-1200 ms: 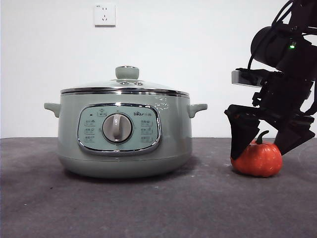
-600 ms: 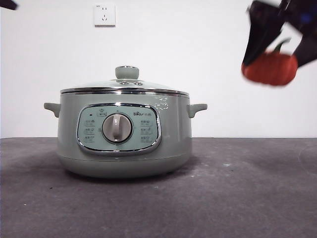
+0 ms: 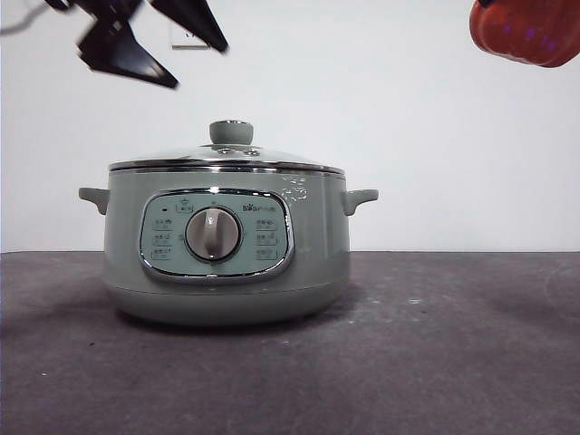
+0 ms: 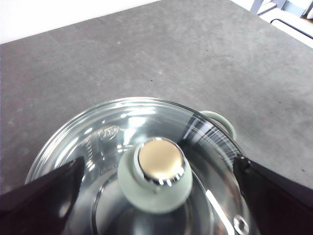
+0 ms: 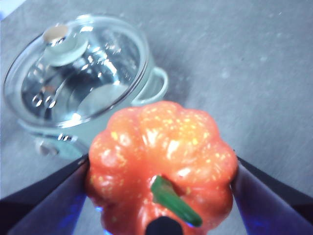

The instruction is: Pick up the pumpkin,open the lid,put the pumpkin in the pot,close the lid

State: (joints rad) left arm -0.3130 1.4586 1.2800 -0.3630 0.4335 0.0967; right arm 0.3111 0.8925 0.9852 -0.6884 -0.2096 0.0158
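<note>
The pot (image 3: 227, 249) stands on the grey, faintly speckled surface (image 3: 435, 362): a wide, rounded, pale green body with two stubby side handles, a chrome-framed panel and a round dial (image 3: 214, 234) at its middle. The lid (image 3: 227, 161) sits closed on the pot, a shallow glass dome with a shiny chrome rim and a pale green knob (image 3: 231, 132) whose flat top shows metallic in the left wrist view.

The left claw (image 3: 149, 41) hangs above the pot, over its left half, clear of the lid; its two black wedge-shaped jaws are spread wide with nothing between them, and in the left wrist view they flank the knob (image 4: 155, 171) from above. Its upper part is cut off by the frame edge and slightly blurred.

The right claw (image 5: 161, 171) is clenched on the pumpkin (image 5: 161, 161), a jaw pressed to each side. The pumpkin is glossy, ribbed, orange-red with yellowish flecks and a curved green stem (image 5: 173, 200). It is held high above and to the right of the pot; in the front view only its lower part (image 3: 530, 32) shows at the top corner, and the jaws there are out of frame.
</note>
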